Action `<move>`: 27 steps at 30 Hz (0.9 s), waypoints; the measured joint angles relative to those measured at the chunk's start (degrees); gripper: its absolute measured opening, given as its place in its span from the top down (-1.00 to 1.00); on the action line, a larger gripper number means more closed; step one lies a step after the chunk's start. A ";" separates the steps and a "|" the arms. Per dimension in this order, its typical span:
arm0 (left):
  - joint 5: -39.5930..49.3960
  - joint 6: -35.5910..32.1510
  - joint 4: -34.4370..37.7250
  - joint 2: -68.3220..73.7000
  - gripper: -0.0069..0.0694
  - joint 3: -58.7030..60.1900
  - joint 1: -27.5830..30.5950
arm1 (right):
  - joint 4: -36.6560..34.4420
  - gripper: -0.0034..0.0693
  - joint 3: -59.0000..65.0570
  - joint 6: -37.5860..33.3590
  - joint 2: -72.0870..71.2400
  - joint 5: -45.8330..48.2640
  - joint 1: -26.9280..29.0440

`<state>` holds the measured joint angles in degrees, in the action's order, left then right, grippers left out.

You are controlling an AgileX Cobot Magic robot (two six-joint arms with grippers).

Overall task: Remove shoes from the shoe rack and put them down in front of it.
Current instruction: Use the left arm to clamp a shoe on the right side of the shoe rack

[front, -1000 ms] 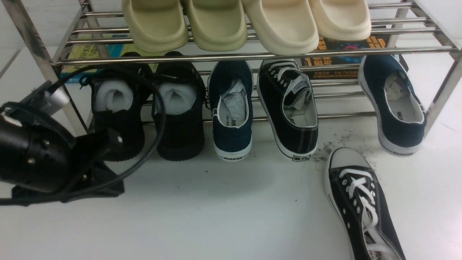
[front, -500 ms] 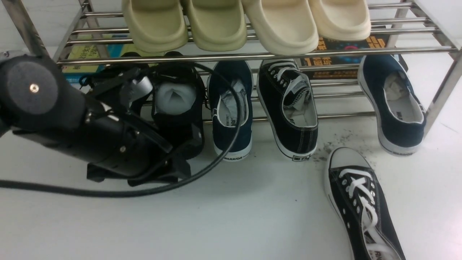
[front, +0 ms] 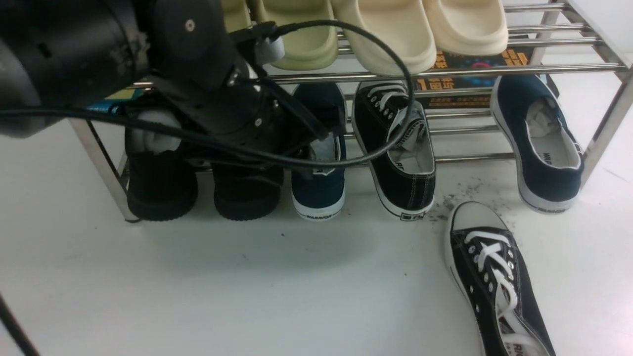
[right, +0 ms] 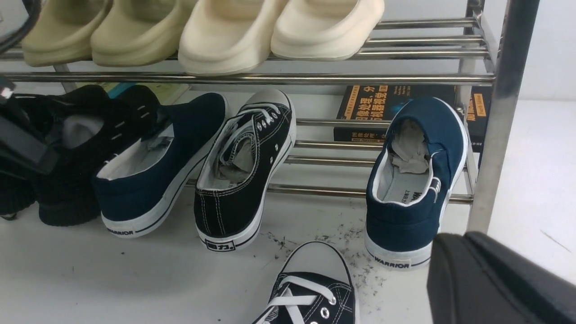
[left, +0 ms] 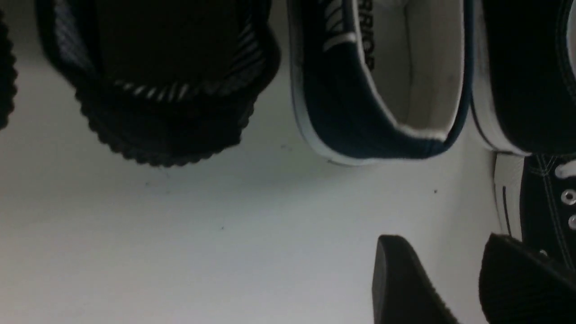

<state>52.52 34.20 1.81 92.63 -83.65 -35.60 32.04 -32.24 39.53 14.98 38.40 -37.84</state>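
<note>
One black canvas shoe with white laces leans heel-out on the lower tier of the chrome shoe rack. Its mate lies on the floor in front of the rack, toe toward it. My left arm reaches across the rack's left half. In the left wrist view my left gripper hangs open and empty above the floor, close to the navy heel, the rack shoe's heel and the floor shoe. My right gripper is shut and empty by the rack's right post.
Pale slippers fill the top tier. All-black shoes and navy slip-ons share the lower tier. Books lie behind the rack. A black cable loops before the rack shoe. Dark specks dot the floor.
My left arm has swung from the lower left up and rightward in front of the rack, and its gripper has opened. The shoes and the right arm have not moved.
</note>
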 joint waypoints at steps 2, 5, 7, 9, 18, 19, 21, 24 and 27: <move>-0.27 1.99 -0.97 2.42 0.06 -2.01 -1.16 | 0.39 0.83 0.00 0.08 0.00 0.00 0.00; -1.19 2.98 -1.81 5.56 0.06 -4.07 -3.12 | 0.87 0.82 0.00 0.08 0.00 0.00 0.00; -1.59 3.06 -1.81 6.39 0.06 -4.80 -3.85 | 0.92 0.81 0.00 0.08 0.00 0.00 0.00; -2.28 3.06 -1.81 7.53 0.06 -6.89 -5.56 | 0.92 0.81 0.00 0.08 0.00 0.00 0.00; -9.61 2.49 -5.71 11.10 -0.03 -10.93 -11.48 | 1.19 0.81 0.00 0.13 0.00 0.00 0.00; -10.15 3.13 -6.56 11.72 -0.06 -10.93 -11.55 | 1.25 0.81 0.00 0.19 0.00 0.00 0.00; -10.78 4.82 -8.47 13.16 -0.11 -10.93 -11.55 | 1.25 0.81 0.00 0.19 0.00 0.00 0.00; -10.83 9.77 -12.93 15.09 -0.19 -10.93 -11.55 | 1.25 0.81 0.00 0.80 0.00 0.00 0.00; -10.92 15.55 -18.41 15.99 -0.25 -10.93 -11.55 | 1.25 0.81 0.00 2.01 0.00 0.00 0.00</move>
<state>41.61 49.74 -16.61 108.62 -94.58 -47.15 33.29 -32.24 41.54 14.98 38.40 -37.84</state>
